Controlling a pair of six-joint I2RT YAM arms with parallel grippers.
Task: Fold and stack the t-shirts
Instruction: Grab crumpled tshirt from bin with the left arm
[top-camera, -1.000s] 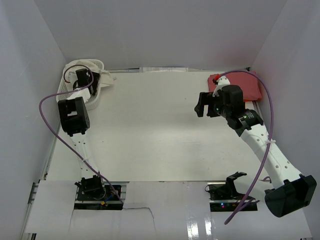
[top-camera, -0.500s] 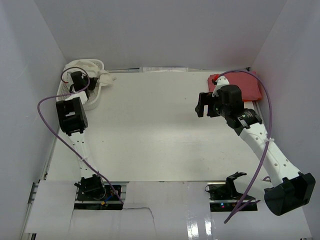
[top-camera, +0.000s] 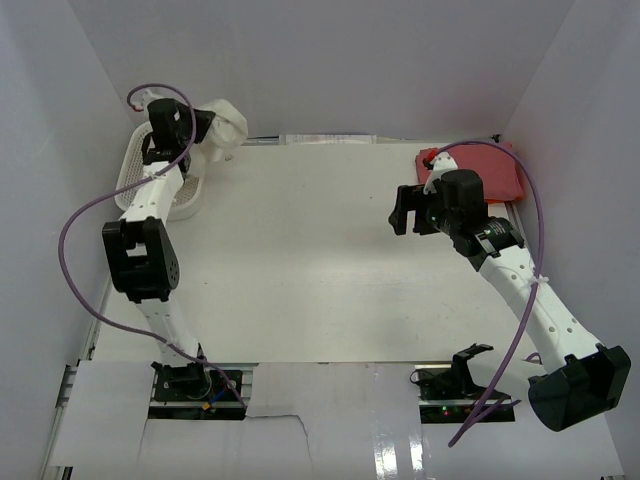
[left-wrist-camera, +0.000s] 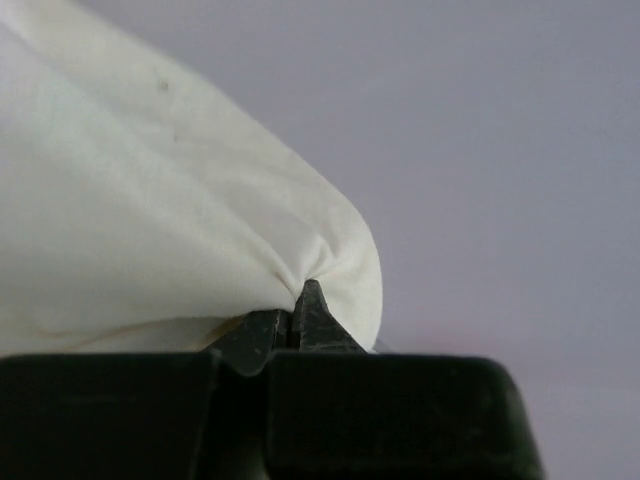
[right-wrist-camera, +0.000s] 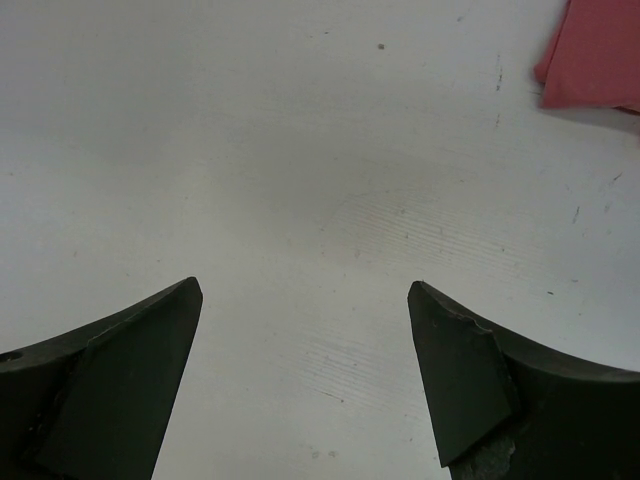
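Where the white surface (top-camera: 300, 260) runs from the arm bases to the back wall, the two arms reach out over it. The left arm (top-camera: 150, 215) stretches from the near left edge up to the far left corner. The right arm (top-camera: 520, 290) leans from the near right edge inward over the surface.

The cream-white t-shirt (top-camera: 222, 125) is bunched into a loose mass at the far left corner, raised beside the far end of the white mesh basket (top-camera: 135, 180). Whether any cloth touches the basket cannot be told. The basket lies along the left edge, under the left arm's forearm. The red t-shirt (top-camera: 500, 175) lies folded flat in the far right corner, its near side partly hidden behind the right arm's wrist.

The left end effector (left-wrist-camera: 298, 300) has its fingers pressed together, pinching a gathered fold of the cream-white t-shirt. The right end effector (right-wrist-camera: 305, 290) is spread wide and holds nothing. It hovers over bare surface, with the red t-shirt apart from it toward the far right.
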